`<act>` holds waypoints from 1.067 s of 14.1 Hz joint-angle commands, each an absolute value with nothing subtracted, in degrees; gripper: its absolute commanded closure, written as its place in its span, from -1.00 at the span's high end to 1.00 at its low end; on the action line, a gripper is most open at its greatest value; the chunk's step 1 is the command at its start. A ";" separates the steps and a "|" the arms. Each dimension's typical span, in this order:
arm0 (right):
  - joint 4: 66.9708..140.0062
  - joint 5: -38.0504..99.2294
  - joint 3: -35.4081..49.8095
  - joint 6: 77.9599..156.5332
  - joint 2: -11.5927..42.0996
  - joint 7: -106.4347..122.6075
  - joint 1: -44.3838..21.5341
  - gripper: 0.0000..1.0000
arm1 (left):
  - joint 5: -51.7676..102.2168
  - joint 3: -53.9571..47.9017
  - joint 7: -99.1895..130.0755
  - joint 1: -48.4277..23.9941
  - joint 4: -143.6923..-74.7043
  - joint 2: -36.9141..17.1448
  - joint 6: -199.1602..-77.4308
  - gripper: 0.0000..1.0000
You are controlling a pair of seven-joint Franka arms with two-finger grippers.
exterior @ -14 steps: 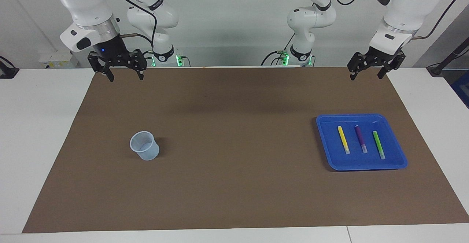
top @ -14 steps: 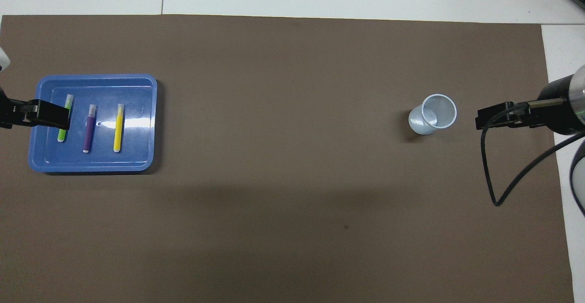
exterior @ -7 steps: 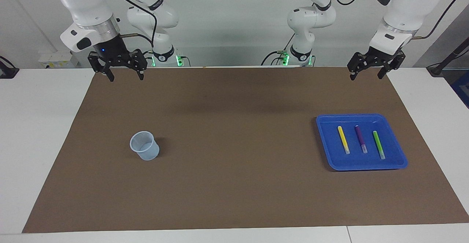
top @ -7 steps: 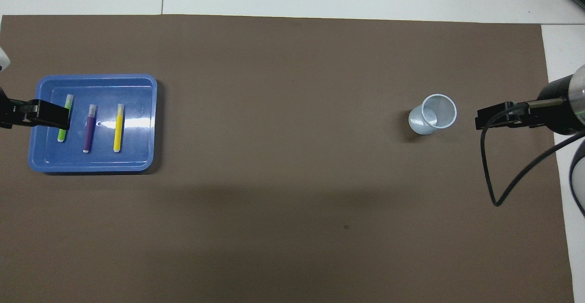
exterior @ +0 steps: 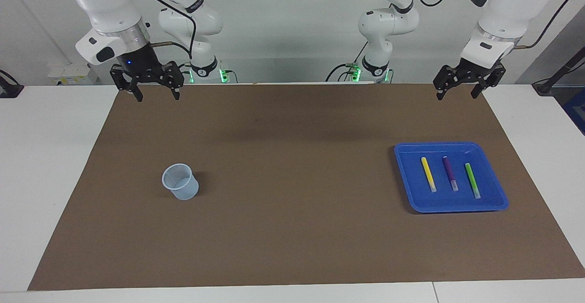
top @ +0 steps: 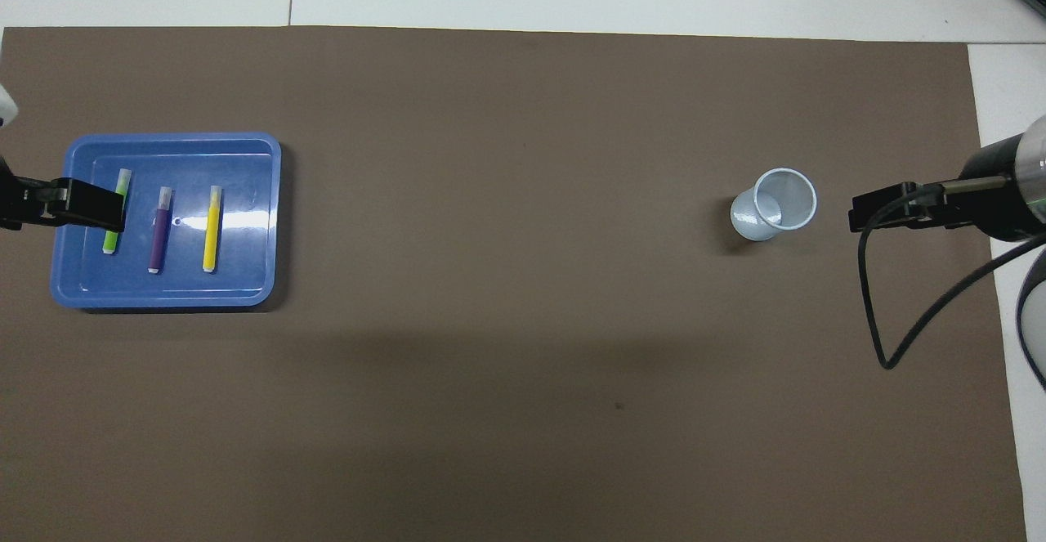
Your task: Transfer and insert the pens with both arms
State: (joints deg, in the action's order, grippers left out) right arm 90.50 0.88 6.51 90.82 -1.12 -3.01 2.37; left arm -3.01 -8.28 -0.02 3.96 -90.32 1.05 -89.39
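Facing view: three pens (exterior: 449, 173) in one tray (exterior: 406, 175); one cup (exterior: 180, 182); two grippers' fingers (exterior: 137, 95) wide, empty.

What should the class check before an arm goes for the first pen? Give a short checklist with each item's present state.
1. Left gripper open and holding nothing, up over the tray: ok.
2. Right gripper open and holding nothing, waiting high over the mat by the cup: ok.
3. Yellow pen, purple pen and green pen lie apart, side by side in the tray: ok.
4. Cup upright, mouth up, toward the right arm's end: ok.
5. Cup holds no pens: ok.
6. Mat between tray and cup bare: ok.
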 commanded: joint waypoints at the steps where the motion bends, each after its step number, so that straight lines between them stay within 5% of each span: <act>1: 90.79 1.49 6.68 90.44 -1.49 -4.13 2.37 1.00 | -2.29 -7.56 -0.62 3.60 -92.11 2.64 -89.47 1.00; 15: 91.23 1.67 7.29 89.03 -2.20 -3.16 2.37 1.00 | -2.29 -7.56 -0.70 3.60 -92.11 2.64 -89.47 1.00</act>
